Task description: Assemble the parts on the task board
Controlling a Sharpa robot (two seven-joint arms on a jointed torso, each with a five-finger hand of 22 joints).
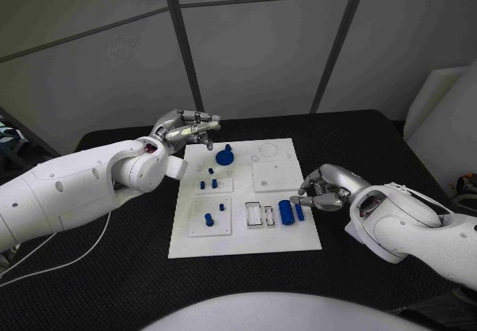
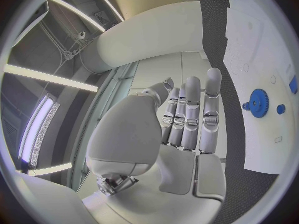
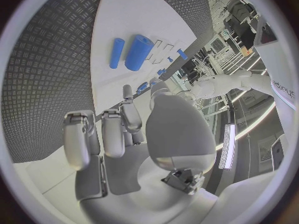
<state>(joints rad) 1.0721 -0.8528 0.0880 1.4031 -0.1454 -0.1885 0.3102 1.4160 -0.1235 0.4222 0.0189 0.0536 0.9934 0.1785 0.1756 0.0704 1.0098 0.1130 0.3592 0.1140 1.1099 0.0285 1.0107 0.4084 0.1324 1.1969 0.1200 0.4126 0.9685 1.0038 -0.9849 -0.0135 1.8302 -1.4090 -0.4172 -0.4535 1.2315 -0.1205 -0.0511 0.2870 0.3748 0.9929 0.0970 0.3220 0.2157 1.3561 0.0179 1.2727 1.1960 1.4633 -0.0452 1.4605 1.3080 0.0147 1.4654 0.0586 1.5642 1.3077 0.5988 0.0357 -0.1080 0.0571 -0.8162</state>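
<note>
Black table (image 1: 119, 276); white task board (image 1: 243, 238) lying mid-table.

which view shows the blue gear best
The left wrist view: the blue gear is seen face-on, its toothed rim and centre hub clear against the white task board. The head view shows it smaller, as a dark blue round shape beside the left hand. In the right wrist view I cannot pick it out.
</note>
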